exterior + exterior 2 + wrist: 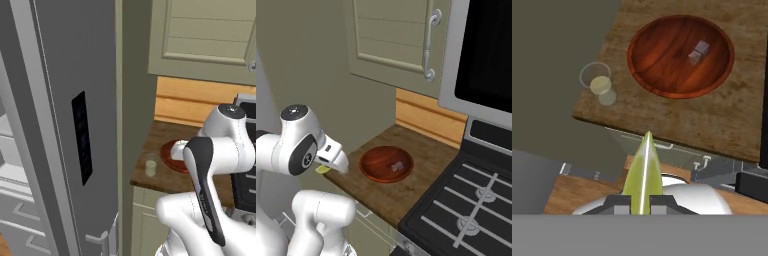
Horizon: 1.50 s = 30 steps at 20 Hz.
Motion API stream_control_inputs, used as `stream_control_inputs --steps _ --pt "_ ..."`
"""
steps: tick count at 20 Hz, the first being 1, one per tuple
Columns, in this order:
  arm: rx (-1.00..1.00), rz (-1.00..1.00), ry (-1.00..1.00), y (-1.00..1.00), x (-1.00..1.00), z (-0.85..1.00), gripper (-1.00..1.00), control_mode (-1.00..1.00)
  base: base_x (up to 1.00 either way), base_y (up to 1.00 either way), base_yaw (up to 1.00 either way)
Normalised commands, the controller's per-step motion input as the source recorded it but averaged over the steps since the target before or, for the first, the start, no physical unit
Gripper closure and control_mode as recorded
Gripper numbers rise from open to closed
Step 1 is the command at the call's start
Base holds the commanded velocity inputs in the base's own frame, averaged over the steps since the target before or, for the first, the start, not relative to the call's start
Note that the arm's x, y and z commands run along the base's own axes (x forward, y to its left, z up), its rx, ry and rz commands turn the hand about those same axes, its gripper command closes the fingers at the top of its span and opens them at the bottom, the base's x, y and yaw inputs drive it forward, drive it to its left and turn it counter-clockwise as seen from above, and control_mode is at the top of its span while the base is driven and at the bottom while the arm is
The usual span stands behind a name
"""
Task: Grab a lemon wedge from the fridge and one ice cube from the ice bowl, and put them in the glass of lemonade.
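The gripper [643, 200] pinches the lemon wedge [643, 170] between narrow jaws, tip pointing forward for release. The glass of lemonade [599, 85] stands at the counter's near-left corner, left of the ice bowl [662, 82].

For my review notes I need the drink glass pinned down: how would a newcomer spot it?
Find the brown wooden counter beside the tall grey metal fridge. Near its corner on the fridge side, apart from the wide reddish-brown round bowl, stands the small clear tumbler of pale yellow-green drink, far narrower than the bowl and see-through.
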Motion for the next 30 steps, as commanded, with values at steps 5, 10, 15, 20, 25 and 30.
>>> stream_control_inputs --steps 5,10,15,20,25,30 --pt "0.0 0.0 0.0 0.0 0.0 0.0 1.0 1.0 0.0 0.0 0.0" --pt "0.0 0.17 -0.05 0.0 0.35 0.0 1.0 -1.0 0.0 0.0 0.0" --pt "0.0 0.36 -0.05 0.0 0.73 0.0 1.0 -1.0 0.0 0.0 0.0" --pt "-0.05 0.14 0.0 0.31 0.79 -0.04 1.0 -1.0 0.0 0.0 0.0" --pt "-0.01 0.01 0.01 0.0 0.54 -0.21 1.0 -1.0 0.0 0.0 0.0" --pt "-0.05 0.0 0.13 0.02 0.51 -0.46 1.0 -1.0 0.0 0.0 0.0"
